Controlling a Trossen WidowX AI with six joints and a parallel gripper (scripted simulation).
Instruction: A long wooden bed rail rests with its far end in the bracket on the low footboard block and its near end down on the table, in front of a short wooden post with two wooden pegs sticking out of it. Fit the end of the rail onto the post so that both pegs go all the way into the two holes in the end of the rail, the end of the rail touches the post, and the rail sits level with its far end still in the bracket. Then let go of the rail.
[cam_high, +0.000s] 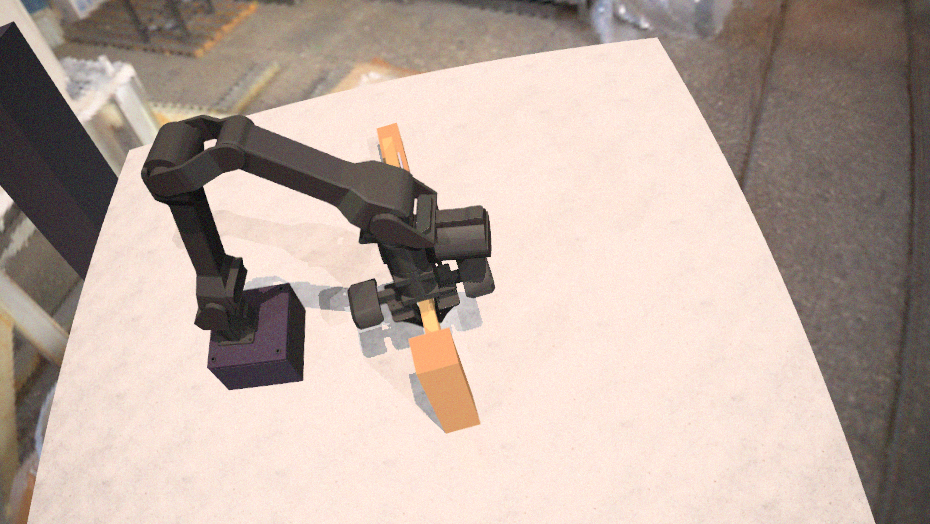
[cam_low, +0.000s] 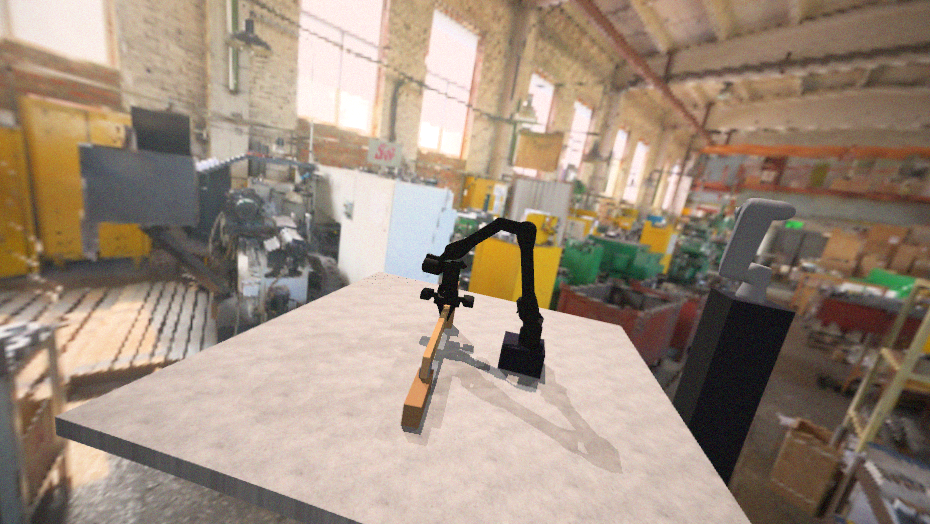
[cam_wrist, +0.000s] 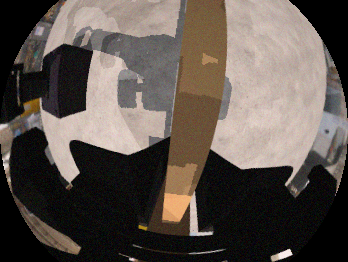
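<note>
The long wooden rail (cam_high: 430, 317) (cam_low: 434, 343) (cam_wrist: 202, 75) runs from the footboard block to the post. Its far end sits at the bracket of the low footboard block (cam_high: 388, 132) (cam_low: 414, 398). My gripper (cam_high: 427, 312) (cam_low: 446, 308) (cam_wrist: 182, 142) is shut on the rail close to its post end, fingers on both sides. That end is raised off the table and meets or nearly meets the orange post (cam_high: 445, 380) in the top view. The pegs and holes are hidden, so I cannot tell how deep the pegs sit or whether a small gap is left.
The arm's dark base block (cam_high: 257, 325) (cam_low: 520, 354) (cam_wrist: 67, 82) stands on the table (cam_high: 618, 292) (cam_low: 292, 390) to the left of the rail in the top view. The arm arches over from there. A dark pillar (cam_high: 52, 143) (cam_low: 735, 384) stands beyond the table edge.
</note>
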